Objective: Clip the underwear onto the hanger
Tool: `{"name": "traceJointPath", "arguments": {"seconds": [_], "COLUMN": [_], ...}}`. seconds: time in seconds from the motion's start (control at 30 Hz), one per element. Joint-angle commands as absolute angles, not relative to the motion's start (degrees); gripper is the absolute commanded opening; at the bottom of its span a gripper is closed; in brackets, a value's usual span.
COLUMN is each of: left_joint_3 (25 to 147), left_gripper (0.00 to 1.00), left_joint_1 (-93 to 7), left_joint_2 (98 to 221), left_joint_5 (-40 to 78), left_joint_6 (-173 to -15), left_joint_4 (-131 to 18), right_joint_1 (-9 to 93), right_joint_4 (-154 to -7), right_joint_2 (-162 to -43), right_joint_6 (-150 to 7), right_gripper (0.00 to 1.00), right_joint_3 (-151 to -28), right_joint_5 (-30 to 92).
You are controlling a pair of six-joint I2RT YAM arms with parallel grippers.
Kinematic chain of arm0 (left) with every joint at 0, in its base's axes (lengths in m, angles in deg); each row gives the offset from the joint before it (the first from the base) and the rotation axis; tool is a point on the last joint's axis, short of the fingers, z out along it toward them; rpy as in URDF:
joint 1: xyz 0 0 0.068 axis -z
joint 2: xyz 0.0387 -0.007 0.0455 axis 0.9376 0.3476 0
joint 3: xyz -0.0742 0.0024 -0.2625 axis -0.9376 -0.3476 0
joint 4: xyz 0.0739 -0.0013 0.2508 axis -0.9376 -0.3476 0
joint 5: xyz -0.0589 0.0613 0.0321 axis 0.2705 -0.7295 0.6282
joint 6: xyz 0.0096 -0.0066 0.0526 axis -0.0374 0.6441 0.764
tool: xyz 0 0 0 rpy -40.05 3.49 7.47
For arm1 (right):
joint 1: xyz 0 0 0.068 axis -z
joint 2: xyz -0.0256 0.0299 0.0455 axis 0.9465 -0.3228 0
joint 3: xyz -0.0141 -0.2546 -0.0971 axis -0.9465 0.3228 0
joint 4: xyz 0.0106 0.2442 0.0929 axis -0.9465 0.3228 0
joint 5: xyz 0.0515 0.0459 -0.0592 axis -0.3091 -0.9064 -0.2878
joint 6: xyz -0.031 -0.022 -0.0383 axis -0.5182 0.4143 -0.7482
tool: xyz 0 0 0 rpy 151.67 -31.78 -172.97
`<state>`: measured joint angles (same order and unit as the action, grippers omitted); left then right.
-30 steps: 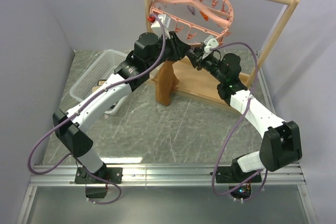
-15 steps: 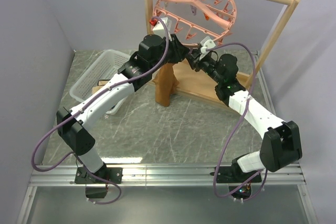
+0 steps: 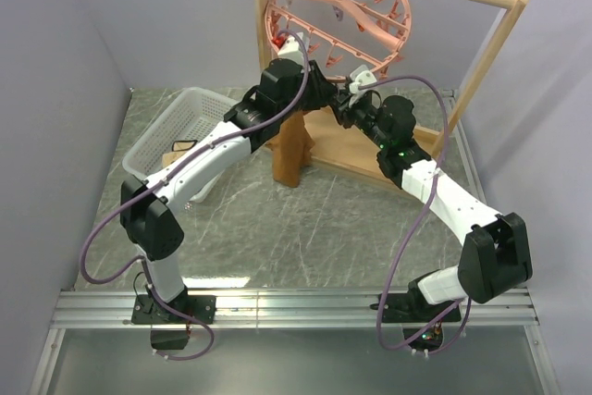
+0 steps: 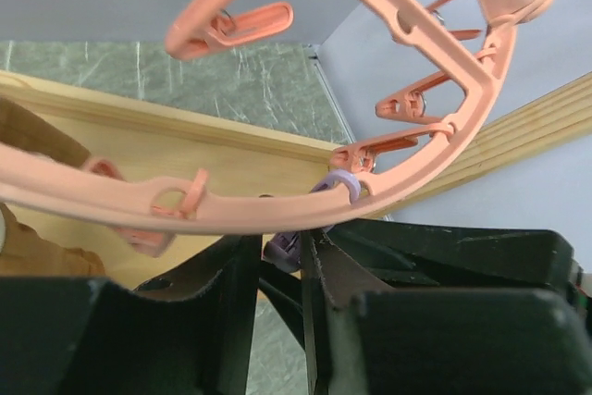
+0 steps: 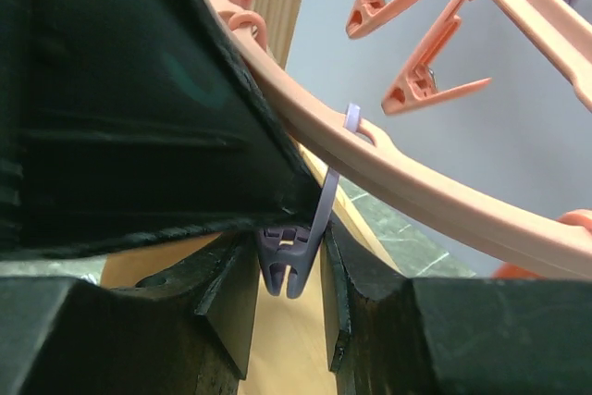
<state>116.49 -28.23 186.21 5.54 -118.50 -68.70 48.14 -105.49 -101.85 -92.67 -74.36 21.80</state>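
Partly hidden by the left wrist from above, the underwear [image 3: 294,150] hangs as a brown strip below the left gripper [image 4: 280,243], toward the bench [image 3: 305,228]. Whether its narrow jaws pinch the cloth cannot be told. The right gripper [image 5: 289,249] has its jaws closed on a lilac clip [image 5: 289,265] that dangles from the rim of the hanger [image 5: 425,196].

From above, the light is bright and even, and seems to come from overhead. The gray table [image 3: 305,228] has a soft shadow under the left arm [image 3: 199,159] and a white shiny patch by its near edge, on the left. In the wrist pictures the left gripper [image 4: 279,261] and right gripper [image 5: 289,277] look dark and blurry up close. The pink hanger [image 5: 435,196] and purple clip [image 5: 294,247] look sharper.
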Motion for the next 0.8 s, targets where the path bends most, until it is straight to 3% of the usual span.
{"name": "traceJointPath", "arguments": {"seconds": [0.0,0.07,0.2,0.33,0.77], "left_joint_3": [119.18,118.92,118.74,116.55,113.38], "left_gripper": [0.28,0.25,0.0,0.0,0.0], "left_joint_1": [-29.31,-29.49,-30.28,-31.95,-34.68], "left_joint_2": [187.44,187.36,187.01,185.69,183.66], "left_joint_5": [4.99,5.17,7.54,11.49,22.66], "left_joint_6": [-119.78,-119.7,-118.82,-117.42,-117.59], "left_joint_4": [-69.98,-68.83,-67.52,-66.11,-62.85], "right_joint_1": [46.65,46.47,46.65,50.41,54.12], "right_joint_4": [-106.62,-106.97,-106.71,-105.48,-101.87], "right_joint_2": [-99.89,-99.63,-98.75,-98.13,-103.05], "right_joint_6": [-92.5,-92.23,-91.97,-89.69,-85.12], "right_gripper": [0.2,0.22,0.45,0.55,0.54], "right_joint_3": [-76.65,-76.39,-75.33,-75.6,-82.28], "right_joint_5": [19.99,19.12,16.66,10.34,-2.86]}}
